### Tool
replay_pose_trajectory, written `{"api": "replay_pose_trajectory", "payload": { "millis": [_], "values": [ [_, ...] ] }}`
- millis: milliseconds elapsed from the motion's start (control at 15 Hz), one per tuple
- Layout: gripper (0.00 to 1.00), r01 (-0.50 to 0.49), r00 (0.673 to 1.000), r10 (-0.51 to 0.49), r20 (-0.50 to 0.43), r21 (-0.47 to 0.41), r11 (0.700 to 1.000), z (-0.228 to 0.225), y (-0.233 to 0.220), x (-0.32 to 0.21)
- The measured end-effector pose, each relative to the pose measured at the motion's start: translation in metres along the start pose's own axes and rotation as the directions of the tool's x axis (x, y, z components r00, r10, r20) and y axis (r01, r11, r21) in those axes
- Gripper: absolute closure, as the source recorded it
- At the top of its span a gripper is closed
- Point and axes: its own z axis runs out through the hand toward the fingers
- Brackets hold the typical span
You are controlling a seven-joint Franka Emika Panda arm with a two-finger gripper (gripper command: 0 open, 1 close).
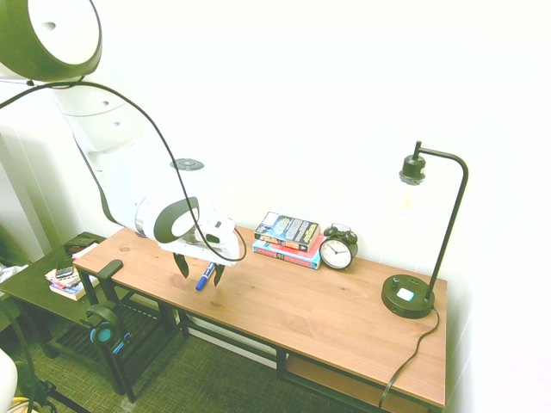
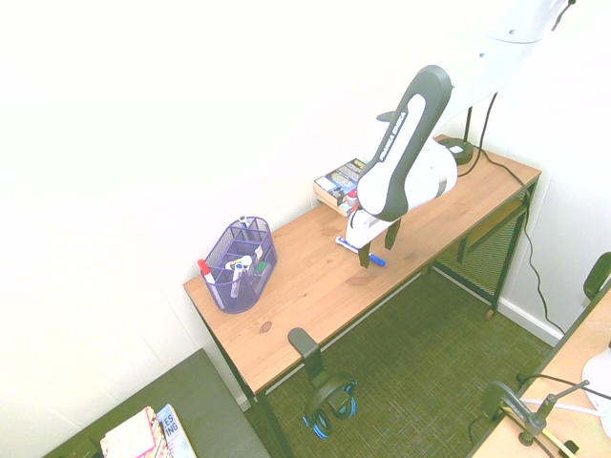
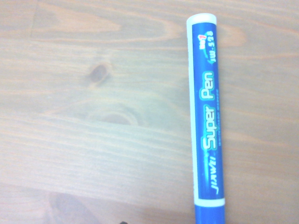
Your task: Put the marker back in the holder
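The blue marker [image 1: 205, 275] with a white band lies flat on the wooden table [image 1: 327, 314], close to its front edge. My gripper [image 1: 200, 271] hangs low over it, open, one finger on each side and neither touching it. From the other side, the gripper [image 2: 378, 246] straddles the marker [image 2: 347, 244], whose blue tip pokes out past the fingers. The wrist view shows the marker [image 3: 206, 126] close up on the wood, printed "Super Pen". The purple mesh holder [image 2: 241, 265] stands near the table's left end with several pens in it, well apart from the gripper.
A stack of books [image 1: 289, 237], a black alarm clock [image 1: 337, 249] and a black desk lamp [image 1: 411, 292] stand along the wall side. Headphones [image 2: 329, 410] hang off a hook at the table's front edge. A low side table [image 1: 43, 280] holds more books.
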Motion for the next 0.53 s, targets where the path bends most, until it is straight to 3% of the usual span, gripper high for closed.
{"api": "replay_pose_trajectory", "payload": {
  "millis": [533],
  "values": [
    [1.00,0.052,0.998,-0.052,-0.028,0.006,0.999,0.011,-0.012,-0.001]
  ]
}}
